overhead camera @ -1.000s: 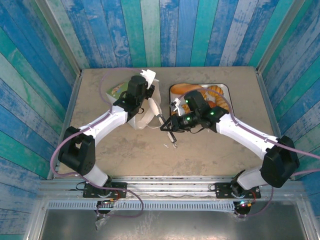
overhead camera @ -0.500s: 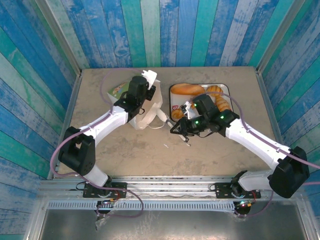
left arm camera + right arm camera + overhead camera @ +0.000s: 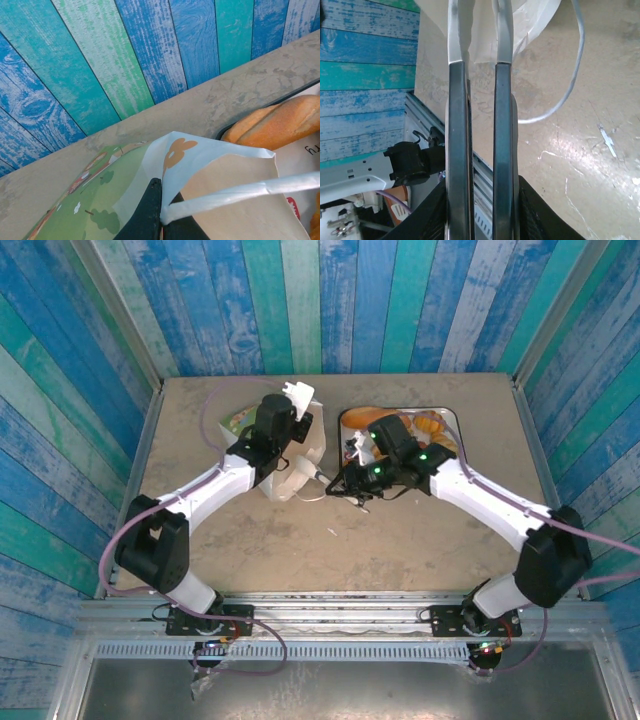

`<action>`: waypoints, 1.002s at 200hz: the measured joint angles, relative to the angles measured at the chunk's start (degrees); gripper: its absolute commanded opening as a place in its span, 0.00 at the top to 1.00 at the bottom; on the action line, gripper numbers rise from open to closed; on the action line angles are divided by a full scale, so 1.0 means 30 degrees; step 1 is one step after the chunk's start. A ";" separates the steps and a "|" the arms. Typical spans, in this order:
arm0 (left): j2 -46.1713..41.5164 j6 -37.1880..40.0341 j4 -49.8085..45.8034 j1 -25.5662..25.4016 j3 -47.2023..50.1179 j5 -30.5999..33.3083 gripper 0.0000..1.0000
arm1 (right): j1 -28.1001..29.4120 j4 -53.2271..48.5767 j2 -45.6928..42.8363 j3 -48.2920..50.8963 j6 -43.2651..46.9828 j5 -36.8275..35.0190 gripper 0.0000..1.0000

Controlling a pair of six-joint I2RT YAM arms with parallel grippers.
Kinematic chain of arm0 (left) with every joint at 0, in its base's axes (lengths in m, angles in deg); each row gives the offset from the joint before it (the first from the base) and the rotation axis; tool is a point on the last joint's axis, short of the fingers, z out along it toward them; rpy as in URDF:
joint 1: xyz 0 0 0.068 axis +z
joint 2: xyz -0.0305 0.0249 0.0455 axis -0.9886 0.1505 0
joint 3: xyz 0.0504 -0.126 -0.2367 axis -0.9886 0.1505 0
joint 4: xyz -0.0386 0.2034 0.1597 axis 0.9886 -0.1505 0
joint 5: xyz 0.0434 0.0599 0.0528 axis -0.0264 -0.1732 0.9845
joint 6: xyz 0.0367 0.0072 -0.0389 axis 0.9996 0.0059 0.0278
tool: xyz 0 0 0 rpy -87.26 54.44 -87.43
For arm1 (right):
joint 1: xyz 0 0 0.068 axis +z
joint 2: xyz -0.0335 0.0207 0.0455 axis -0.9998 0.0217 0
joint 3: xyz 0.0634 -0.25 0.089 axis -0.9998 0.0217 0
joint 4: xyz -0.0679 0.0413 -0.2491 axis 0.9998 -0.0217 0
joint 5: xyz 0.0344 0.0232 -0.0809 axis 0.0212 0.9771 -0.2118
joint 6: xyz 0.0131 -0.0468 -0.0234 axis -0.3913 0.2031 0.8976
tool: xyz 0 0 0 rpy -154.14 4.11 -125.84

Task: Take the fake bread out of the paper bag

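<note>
Blue plank walls ring the tan desk (image 3: 400, 540). Our left claw (image 3: 161, 217) is clenched on the rim of the one bag (image 3: 300, 468), left of the desk's middle. Our right claw (image 3: 352, 478) grasps one pair of tongs (image 3: 456, 130). They have stayed by the bag's mouth, so we judge another reach is coming. At least two breads (image 3: 280, 122) lie on the single tray (image 3: 452, 416) by the far edge.
</note>
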 measured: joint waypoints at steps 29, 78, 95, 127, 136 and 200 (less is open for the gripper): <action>-0.0270 -0.0233 0.0452 0.0000 0.0459 -0.0306 0.99 | 0.0000 0.0852 0.2521 -0.1020 -0.0379 0.0561 0.65; -0.0546 -0.0648 0.0860 0.0000 0.0984 -0.0510 0.99 | 0.0000 0.2266 0.5909 -0.3497 -0.1355 0.1035 0.63; -0.0656 -0.0903 0.0998 0.0000 0.1180 -0.0503 0.99 | 0.0000 0.2747 0.6630 -0.4065 -0.1872 0.1122 0.63; -0.0918 -0.1508 0.1333 0.0000 0.1661 -0.0379 0.99 | 0.0000 0.3577 0.7701 -0.4648 -0.2820 0.1144 0.63; -0.0918 -0.1676 0.1406 0.0000 0.1727 -0.0342 0.99 | 0.0000 0.3767 0.7927 -0.4721 -0.3082 0.1129 0.62; -0.0918 -0.2608 0.1377 0.0000 0.1749 0.0357 0.99 | 0.0146 0.5013 0.9253 -0.5158 -0.4473 0.1013 0.62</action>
